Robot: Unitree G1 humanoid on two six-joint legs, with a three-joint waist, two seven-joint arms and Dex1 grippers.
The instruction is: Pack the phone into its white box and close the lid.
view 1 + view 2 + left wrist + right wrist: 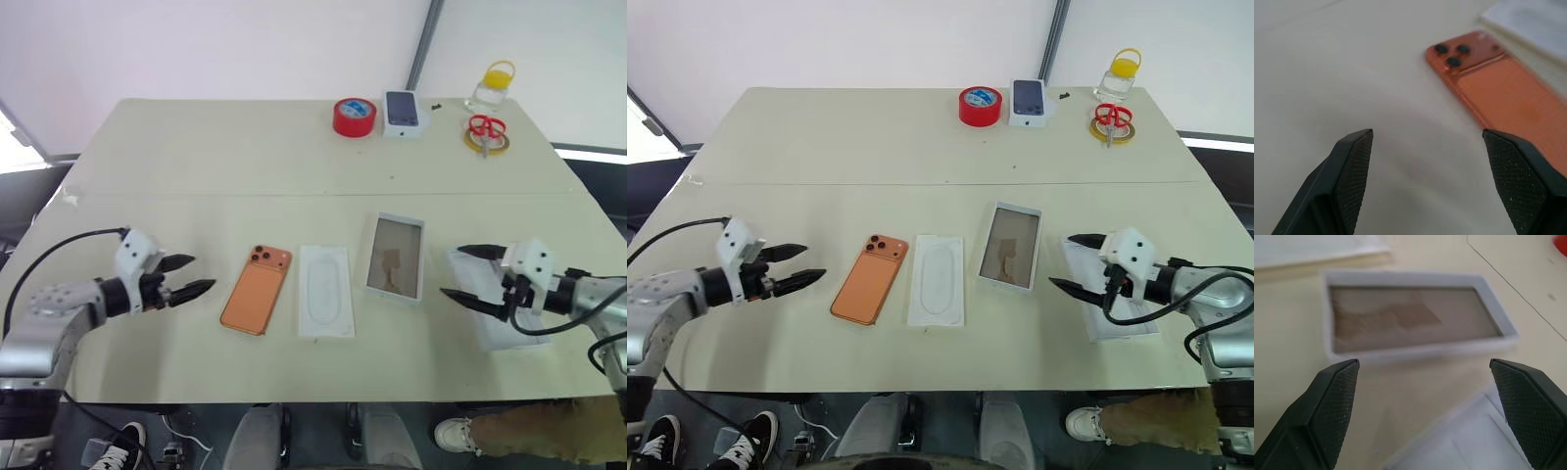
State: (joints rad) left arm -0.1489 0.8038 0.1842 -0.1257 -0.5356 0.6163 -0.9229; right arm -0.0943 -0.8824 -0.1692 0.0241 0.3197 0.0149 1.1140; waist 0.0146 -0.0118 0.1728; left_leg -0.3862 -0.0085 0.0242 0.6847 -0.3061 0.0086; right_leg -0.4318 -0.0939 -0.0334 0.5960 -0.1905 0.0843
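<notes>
The orange phone [257, 290] lies back up on the table, its camera cluster at the far corner; it also shows in the left wrist view [1503, 93]. My left gripper [201, 273] hovers open just left of it, pointing at it, nothing between its fingers [1352, 166]. The white box [395, 257], a shallow tray with a brownish floor, lies right of centre with nothing in it. The white lid [1122, 328] lies flat at the right. Above the lid, my right gripper [451, 271] stands open and points at the box rim [1420, 352].
A flat white card [325, 291] with an embossed oval lies between phone and box. At the far edge stand a red tape roll [355, 117], a small phone-printed box [404, 113], a yellow-capped bottle [493, 86] and red scissors [486, 127] on a yellow ring.
</notes>
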